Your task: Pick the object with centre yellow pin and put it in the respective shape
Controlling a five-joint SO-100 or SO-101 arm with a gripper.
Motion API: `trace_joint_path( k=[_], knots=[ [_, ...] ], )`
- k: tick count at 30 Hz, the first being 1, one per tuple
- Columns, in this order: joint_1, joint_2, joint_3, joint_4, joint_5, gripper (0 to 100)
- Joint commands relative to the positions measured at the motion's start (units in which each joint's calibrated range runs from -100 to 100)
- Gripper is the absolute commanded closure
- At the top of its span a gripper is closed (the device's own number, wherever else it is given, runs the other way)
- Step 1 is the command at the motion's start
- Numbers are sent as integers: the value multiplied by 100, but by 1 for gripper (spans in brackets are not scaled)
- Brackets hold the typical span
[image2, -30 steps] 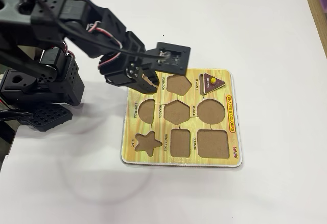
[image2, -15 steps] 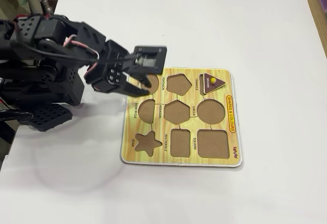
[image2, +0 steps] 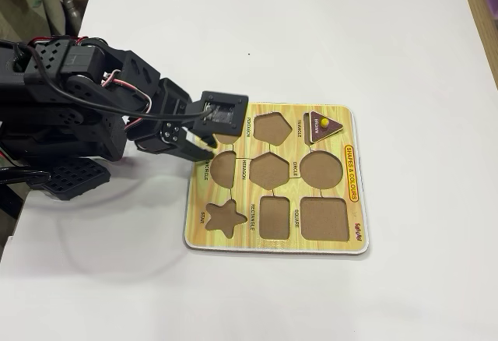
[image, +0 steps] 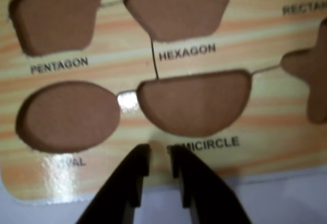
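A wooden shape board [image2: 354,201] lies on the white table. A triangle piece [image2: 317,126] with a yellow centre pin [image2: 324,121] sits in the triangle slot at the board's far right top corner in the fixed view. My black gripper [image2: 204,152] hovers over the board's left edge, by the semicircle slot [image2: 223,168]. In the wrist view the gripper [image: 160,155] sits just below the semicircle slot [image: 196,104], with a narrow gap between its fingers and nothing in it. The triangle piece is out of the wrist view.
The other slots are empty: pentagon [image: 53,17], hexagon [image: 176,6], oval [image: 66,116], star [image2: 226,216], rectangle [image2: 274,216], square [image2: 324,218], circle [image2: 321,170]. The arm's base [image2: 54,123] stands left of the board. White table [image2: 350,37] surrounds the board.
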Motion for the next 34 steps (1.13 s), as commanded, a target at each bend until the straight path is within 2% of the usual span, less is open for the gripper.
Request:
trace_joint_path(
  k=[1,9,34],
  knots=[
    [73,-35,27,621,-7,94],
    [73,-43,27,1209,-2,94],
    [44,-43,27,1217,56,94]
  ],
)
